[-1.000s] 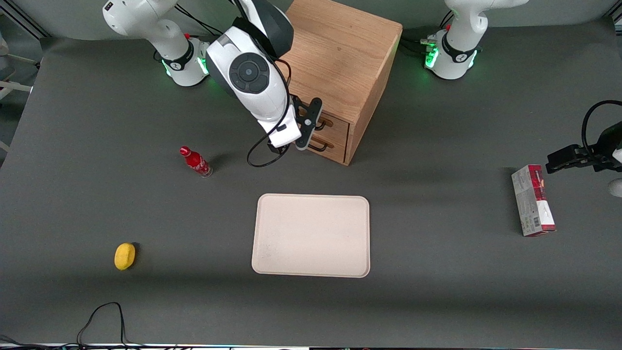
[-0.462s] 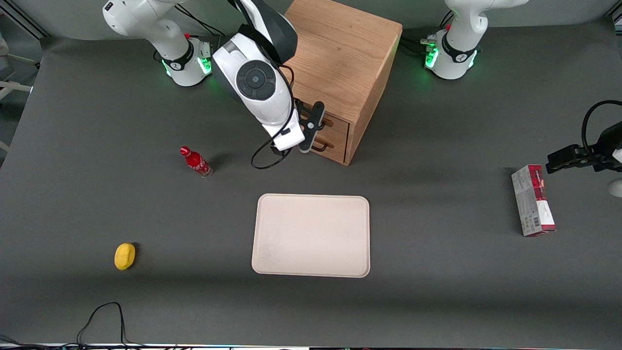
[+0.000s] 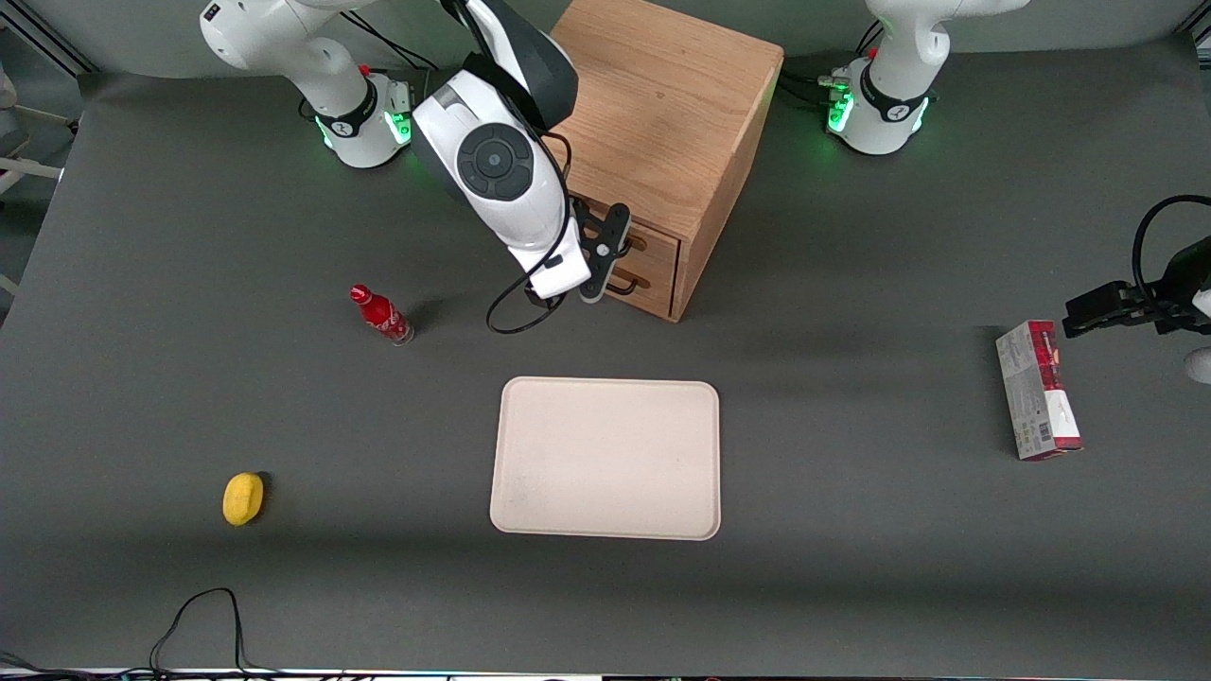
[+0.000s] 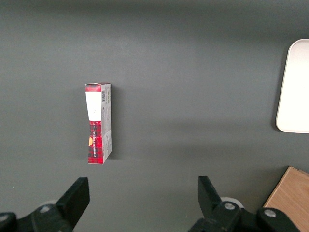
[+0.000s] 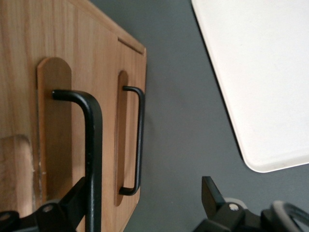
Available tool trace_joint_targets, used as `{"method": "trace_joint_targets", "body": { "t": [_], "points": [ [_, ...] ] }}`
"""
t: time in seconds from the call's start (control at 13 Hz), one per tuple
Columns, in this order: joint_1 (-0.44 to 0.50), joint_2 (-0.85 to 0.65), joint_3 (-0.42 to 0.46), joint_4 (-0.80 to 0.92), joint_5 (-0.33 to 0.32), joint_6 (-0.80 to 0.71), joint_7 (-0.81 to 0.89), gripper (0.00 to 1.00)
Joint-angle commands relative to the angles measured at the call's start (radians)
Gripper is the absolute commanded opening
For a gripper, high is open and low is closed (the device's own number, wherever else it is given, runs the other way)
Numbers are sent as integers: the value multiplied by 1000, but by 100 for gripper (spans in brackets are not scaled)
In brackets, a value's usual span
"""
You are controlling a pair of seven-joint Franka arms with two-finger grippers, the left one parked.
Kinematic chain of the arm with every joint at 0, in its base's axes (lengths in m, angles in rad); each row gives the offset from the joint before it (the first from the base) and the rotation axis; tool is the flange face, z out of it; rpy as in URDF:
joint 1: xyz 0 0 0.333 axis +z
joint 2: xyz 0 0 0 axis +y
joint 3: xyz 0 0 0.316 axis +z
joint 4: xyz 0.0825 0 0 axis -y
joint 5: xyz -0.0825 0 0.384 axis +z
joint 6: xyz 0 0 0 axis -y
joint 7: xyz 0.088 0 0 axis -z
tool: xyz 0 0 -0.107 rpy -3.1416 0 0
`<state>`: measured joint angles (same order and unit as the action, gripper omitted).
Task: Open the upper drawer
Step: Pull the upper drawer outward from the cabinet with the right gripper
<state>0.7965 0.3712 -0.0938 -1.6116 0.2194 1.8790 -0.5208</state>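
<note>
Cable (image 3: 203,615): black loop on the surface (image 3: 851,586), at the bottom edge of the front frame, nearest the camera, toward the working arm's end.
Yellow object (image 3: 243,497): small and rounded, lower part of the frame, just above the cable and well apart from everything else.
Tray (image 3: 605,459): pale rectangular tray with rounded corners, centre of the frame, lying flat with nothing on it.
Box (image 3: 1036,388) (image 4: 98,123): red and grey carton lying flat at mid-height of the frame, toward the parked arm's end of the surface.
Red bottle (image 3: 381,314): small, tilted, a little farther from the camera than the tray, toward the working arm's end.
End effector (image 3: 604,253) (image 5: 143,183): upper centre of the front frame, in front of the cabinet's drawer face. Its fingers (image 5: 212,193) are spread wide and grip nothing.
Upper drawer handle (image 3: 632,241) (image 5: 94,145): thin black wire bar. It stands in the gap between the two fingers, just beside one of them. Whether that finger touches the bar cannot be told.
Lower drawer (image 3: 653,288): closed, directly under the upper one. Its own black handle (image 5: 140,140) also falls within the spread of the fingers, farther from the wrist camera.
Upper drawer (image 3: 658,248): topmost of the two light oak fronts, closed and flush with the cabinet face, directly ahead of the end effector.
Cabinet (image 3: 662,104): wooden cube, upper centre of the frame, farthest from the camera of the items listed.
</note>
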Motion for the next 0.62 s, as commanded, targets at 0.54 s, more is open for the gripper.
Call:
{"method": "trace_joint_targets", "body": {
  "t": [0.54],
  "points": [
    [-40, 48, -58, 47, 15, 23, -15, 100]
  ]
}}
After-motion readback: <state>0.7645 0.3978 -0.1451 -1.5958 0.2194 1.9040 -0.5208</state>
